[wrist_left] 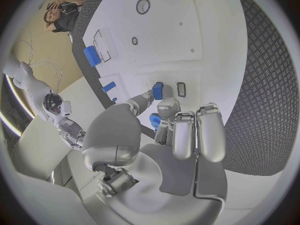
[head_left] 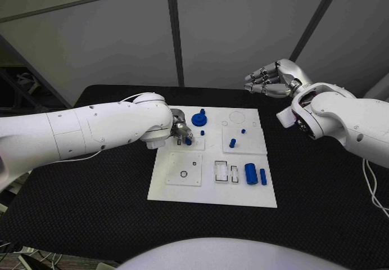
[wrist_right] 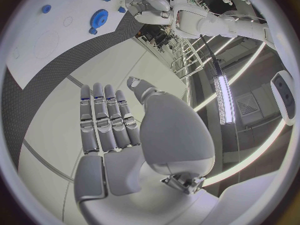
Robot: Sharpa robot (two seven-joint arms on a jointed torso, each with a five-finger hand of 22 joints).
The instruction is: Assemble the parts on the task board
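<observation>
Black table (head_left: 97,214) carries the task board (head_left: 212,194). My left hand (head_left: 180,133) pinches a small blue part (wrist_left: 155,121), light, stiff, slippery, beside the blue gear (head_left: 198,119). Right hand (head_left: 271,79) hovers beyond the board, fingers apart, empty.

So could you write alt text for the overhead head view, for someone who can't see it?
The robot's left hand holds a small blue part over the white rectangular task board on a black table. A blue gear and other blue pieces sit on the board. The right hand hovers beyond the board's far right corner, holding nothing.
</observation>
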